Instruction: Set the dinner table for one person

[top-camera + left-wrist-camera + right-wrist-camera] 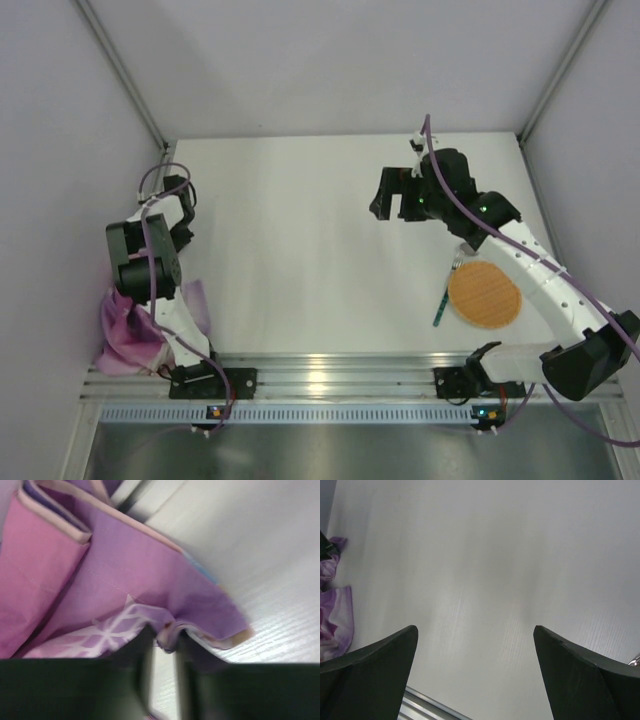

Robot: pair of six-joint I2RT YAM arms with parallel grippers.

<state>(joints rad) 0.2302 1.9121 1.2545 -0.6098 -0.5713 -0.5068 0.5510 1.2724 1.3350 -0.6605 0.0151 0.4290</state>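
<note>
The dinner table (300, 190) is a large plain white top. A crumpled purple cloth placemat (135, 335) lies at its near left corner, partly under the left arm. In the left wrist view my left gripper (165, 634) is shut on a folded edge of the placemat (125, 565), close above the table; in the top view the arm hides the jaws. My right gripper (390, 205) hangs open and empty over the far right of the table; the right wrist view shows its jaws (475, 627) wide apart over bare tabletop, with the placemat (332, 615) far left.
A round orange woven plate (485, 295) lies at the near right under the right arm, with a teal-handled utensil (443, 300) along its left side. A metal rail (330, 375) runs along the near edge. Grey walls enclose the table.
</note>
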